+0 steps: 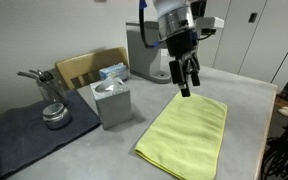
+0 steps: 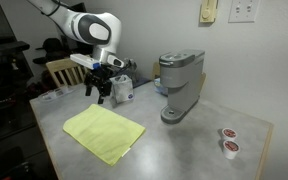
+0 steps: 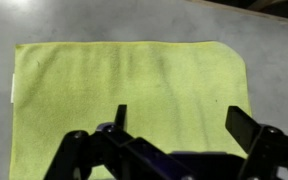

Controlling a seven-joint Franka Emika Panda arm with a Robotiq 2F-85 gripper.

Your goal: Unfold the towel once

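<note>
A yellow-green towel (image 1: 185, 137) lies flat and folded on the grey table; it also shows in the other exterior view (image 2: 103, 133) and fills the wrist view (image 3: 129, 85). My gripper (image 1: 187, 80) hangs above the towel's far end, apart from it, with both fingers spread and nothing between them. In an exterior view the gripper (image 2: 101, 92) is over the towel's back edge. In the wrist view the gripper (image 3: 180, 125) is open over the cloth.
A grey tissue box (image 1: 111, 99) stands beside the towel, with a metal pot (image 1: 54, 112) on a dark mat further along. A coffee machine (image 2: 179, 86) stands behind the towel, and two small cups (image 2: 228, 140) sit near the table corner. A wooden chair (image 1: 86, 68) is at the table's edge.
</note>
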